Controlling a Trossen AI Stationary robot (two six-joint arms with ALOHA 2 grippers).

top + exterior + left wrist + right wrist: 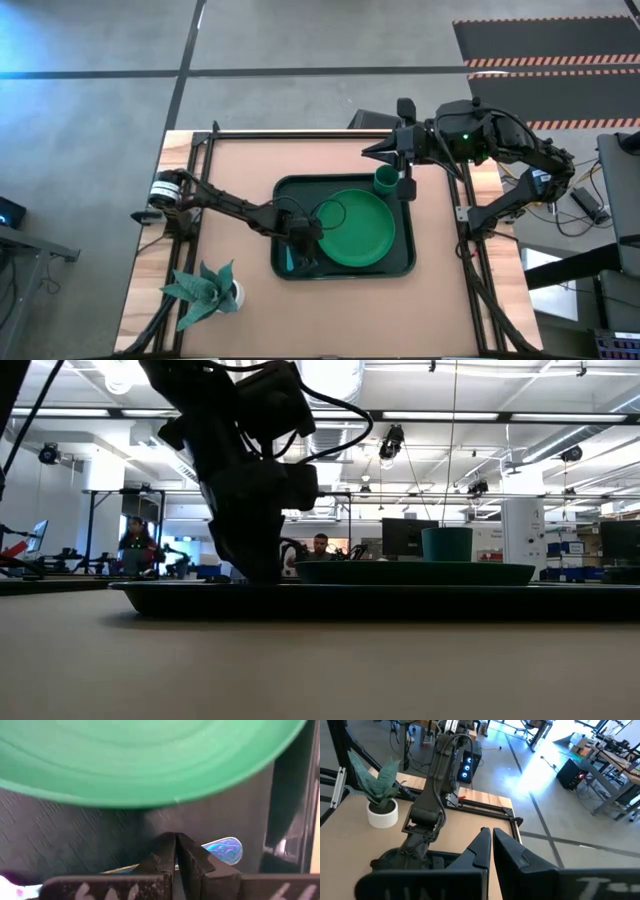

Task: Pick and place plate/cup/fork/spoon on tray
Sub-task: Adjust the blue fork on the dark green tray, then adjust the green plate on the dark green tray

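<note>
The dark green tray (405, 262) lies mid-table. The bright green plate (360, 230) rests on its floor, and the green cup (386, 180) stands in its far right corner. My left gripper (300, 248) is down in the tray's left part beside the plate, shut on the spoon, whose handle end (225, 850) sticks out past the fingers. The light blue handle (289, 262) shows just nearer. I cannot make out the fork. My right gripper (370, 152) is shut and empty, raised over the table's far edge, left of the cup. My left gripper (176, 851) is closed over the spoon's handle near its end (209, 851); the fingertips hide the place of contact. The fingers come from above, pointing down, and lie across the spoon. The handle end sticks out to one side, low over the tray floor (75, 830), beside the plate's rim (150, 805).
A white pot with a leafy plant (205, 290) stands at the table's near left. Black frame rails (462, 215) run along the table's sides. Bare tabletop (230, 160) lies around the tray. People (318, 546) stand in the room behind.
</note>
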